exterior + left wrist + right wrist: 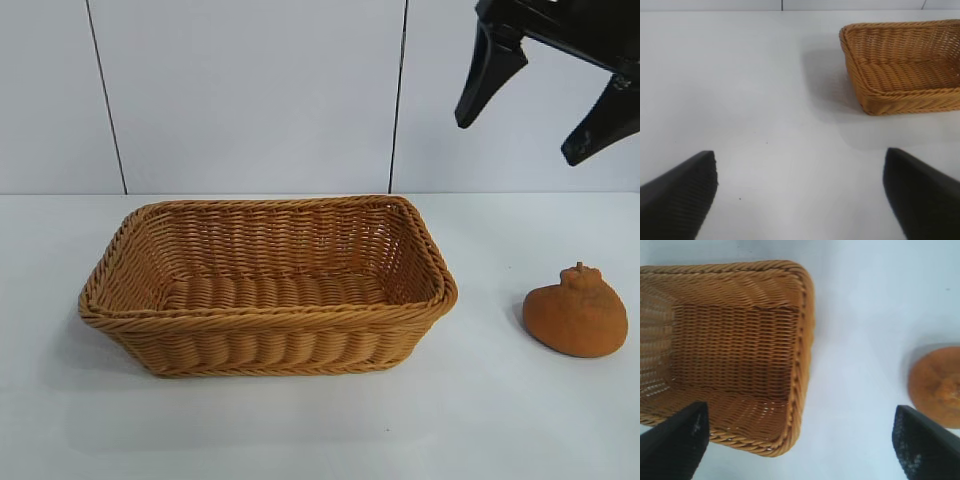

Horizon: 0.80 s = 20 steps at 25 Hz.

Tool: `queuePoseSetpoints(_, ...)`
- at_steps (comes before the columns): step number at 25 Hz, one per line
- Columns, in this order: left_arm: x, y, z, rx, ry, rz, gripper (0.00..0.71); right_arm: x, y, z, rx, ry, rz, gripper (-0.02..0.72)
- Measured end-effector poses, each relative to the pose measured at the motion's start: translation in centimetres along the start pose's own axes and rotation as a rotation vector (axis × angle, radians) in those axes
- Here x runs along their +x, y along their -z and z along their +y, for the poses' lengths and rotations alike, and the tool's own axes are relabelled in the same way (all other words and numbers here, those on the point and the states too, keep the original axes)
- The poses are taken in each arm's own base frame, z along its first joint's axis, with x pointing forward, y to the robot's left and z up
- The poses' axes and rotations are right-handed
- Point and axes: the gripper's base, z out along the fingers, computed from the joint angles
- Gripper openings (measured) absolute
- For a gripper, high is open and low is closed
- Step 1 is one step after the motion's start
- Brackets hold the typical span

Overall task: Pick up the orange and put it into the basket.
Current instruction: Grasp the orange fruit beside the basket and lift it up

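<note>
Exterior view: orange (576, 318) resting on table (500, 420), right of basket (268, 288) and apart from it, knob up. Looks firm, matte, rough-skinned, fairly light; lumpy, so best gripped across the broad lower body. Right gripper (545, 98) high above, jaws wide. Left gripper (800, 195) parked aside, jaws wide.

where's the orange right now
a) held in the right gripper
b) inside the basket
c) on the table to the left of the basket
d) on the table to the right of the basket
d: the orange sits on the table apart from the right end of the basket, which holds nothing, while the right gripper hangs open and holds nothing high above it.
</note>
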Motion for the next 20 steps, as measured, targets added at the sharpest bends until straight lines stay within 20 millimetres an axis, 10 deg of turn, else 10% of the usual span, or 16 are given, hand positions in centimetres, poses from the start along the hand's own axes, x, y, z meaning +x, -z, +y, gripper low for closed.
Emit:
queuePoseSetpoints(11,0.0,0.0,0.0,-0.002,0.001,0.000,0.642,0.6,-12.2,-3.7,0.073,-0.072,0.232,0.683)
queuePoseSetpoints(15,0.0,0.0,0.0,-0.002,0.002,0.000,0.642,1.0,-13.8,-4.1,0.087,-0.068,0.267,0.659)
queuePoseSetpoints(20,0.0,0.0,0.0,-0.001,0.003,0.000,0.642,0.8,-13.5,-4.1,0.087,-0.066,0.254,0.205)
